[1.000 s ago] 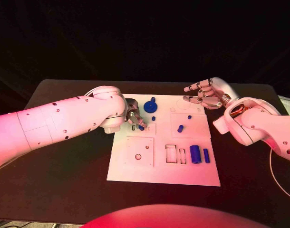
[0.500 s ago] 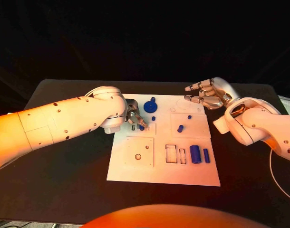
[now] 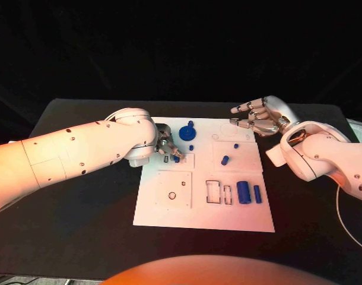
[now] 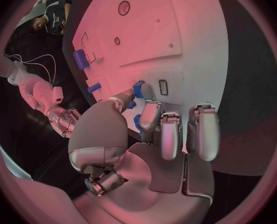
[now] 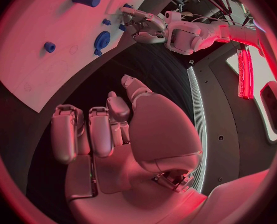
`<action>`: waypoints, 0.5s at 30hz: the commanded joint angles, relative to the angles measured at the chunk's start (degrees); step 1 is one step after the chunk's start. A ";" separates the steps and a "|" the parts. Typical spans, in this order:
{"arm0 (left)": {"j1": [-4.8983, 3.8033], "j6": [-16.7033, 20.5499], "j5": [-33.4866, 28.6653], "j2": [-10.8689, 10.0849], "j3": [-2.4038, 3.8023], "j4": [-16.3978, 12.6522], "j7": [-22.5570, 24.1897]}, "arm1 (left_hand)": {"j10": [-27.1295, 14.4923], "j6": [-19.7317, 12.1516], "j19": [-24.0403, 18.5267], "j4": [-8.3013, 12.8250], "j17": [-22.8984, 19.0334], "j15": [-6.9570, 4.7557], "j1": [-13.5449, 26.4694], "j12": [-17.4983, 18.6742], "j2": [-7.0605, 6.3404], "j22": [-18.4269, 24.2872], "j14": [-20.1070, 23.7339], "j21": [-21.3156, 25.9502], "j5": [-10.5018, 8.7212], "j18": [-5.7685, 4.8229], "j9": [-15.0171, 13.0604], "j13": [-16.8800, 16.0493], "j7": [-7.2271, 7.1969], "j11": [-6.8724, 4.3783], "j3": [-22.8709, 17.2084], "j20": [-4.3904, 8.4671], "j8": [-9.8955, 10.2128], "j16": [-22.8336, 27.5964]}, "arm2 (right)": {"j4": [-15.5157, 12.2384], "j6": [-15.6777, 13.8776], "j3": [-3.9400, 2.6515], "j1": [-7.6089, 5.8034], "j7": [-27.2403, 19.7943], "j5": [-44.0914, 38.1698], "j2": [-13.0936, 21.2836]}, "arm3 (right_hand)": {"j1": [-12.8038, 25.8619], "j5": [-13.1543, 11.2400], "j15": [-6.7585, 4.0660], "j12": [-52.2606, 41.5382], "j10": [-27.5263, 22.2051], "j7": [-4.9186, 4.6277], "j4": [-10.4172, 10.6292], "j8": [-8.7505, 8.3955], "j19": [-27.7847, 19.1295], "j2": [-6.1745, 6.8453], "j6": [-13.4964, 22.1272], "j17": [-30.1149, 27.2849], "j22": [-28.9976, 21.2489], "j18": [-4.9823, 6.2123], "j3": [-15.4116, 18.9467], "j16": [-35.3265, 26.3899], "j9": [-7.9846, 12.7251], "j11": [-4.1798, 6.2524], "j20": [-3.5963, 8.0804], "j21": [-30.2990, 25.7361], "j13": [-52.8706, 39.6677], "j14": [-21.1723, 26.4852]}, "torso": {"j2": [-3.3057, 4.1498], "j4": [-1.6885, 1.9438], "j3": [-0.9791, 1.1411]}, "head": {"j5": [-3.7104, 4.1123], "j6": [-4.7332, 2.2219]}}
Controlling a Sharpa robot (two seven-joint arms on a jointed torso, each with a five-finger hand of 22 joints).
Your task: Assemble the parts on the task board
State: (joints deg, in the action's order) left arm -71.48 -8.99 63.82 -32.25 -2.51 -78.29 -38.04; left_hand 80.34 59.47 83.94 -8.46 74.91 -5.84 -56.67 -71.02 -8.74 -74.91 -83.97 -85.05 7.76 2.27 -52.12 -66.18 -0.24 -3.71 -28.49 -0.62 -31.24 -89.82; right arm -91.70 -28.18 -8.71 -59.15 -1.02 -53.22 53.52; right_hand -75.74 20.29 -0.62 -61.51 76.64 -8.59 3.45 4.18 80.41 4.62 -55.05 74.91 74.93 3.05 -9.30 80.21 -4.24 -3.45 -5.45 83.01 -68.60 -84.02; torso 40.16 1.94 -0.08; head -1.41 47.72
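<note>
Fingers point(image 4: 140, 90) of the left hand point(image 3: 164, 146): pinching a small blue peg point(image 4: 138, 88) between thumb and fingertip, at the task board's upper-left area, about 10 o'clock from the board's centre; the remaining fingers are curled inward just above the board's edge.

Fingers point(image 3: 243, 123) of the right hand point(image 3: 259, 117): curling inward, holding nothing, hovering over the board's far right corner at about 1 o'clock.

Task board point(image 3: 205, 211): white plate lying flat on the black worktop point(image 3: 78, 225), centre of the head view.

Parts on the board:
- Blue disc with tab point(image 3: 187, 133), near the far edge at 12 o'clock, just beside the left hand.
- Small blue stud point(image 3: 191, 147), directly near side of the disc.
- Small blue stud point(image 3: 237, 145), at 1 o'clock.
- Short blue cylinder point(image 3: 225, 160), tilting, at 2 o'clock from centre.
- Large blue cylinder point(image 3: 244, 193), lying at 4 o'clock.
- Slim blue cylinder point(image 3: 257, 194), lying just beside the large one, on its right.

Board features: square panel with round hole point(image 3: 171, 195) at 8 o'clock; rectangular slots point(image 3: 213, 192) between panel and cylinders.
</note>
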 commanded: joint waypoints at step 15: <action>-0.55 2.33 -2.41 -2.70 2.11 -2.40 0.09 | 0.81 0.29 3.91 -6.31 15.09 -0.64 3.36 -0.01 0.14 -11.21 -6.03 -0.37 -0.58 -0.96 -0.25 0.30 0.04 -0.09 15.29 0.71 -0.96 -0.18 | 0.41 0.23 -0.01 0.05 -1.31 -0.03 -0.17 | 1.23 3.07 -0.26 0.62 -0.37 -0.04 0.62 -0.21 -0.71 0.45 -0.13 0.07 -0.55 0.56 0.56 -0.81 0.07 0.06 0.04 -0.51 0.48 -2.79 | -0.03 0.02 -0.02 | 0.15 -0.47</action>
State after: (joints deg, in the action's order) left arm -71.82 -7.85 63.04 -34.88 -0.48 -80.35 -38.04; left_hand 80.99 59.88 83.94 -14.69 74.91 -6.24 -52.99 -71.02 -8.97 -74.91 -83.96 -85.58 7.49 2.27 -52.29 -65.93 -0.23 -3.90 -13.52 -0.20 -31.84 -89.82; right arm -91.31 -28.17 -8.71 -59.15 -1.60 -53.16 53.43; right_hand -74.94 23.08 -0.62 -61.18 76.64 -8.59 3.89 4.18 80.00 5.14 -55.05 74.91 74.45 3.04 -8.86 79.65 -4.24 -3.45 -5.45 82.75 -68.21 -84.02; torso 40.13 1.92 -0.08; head -1.15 47.36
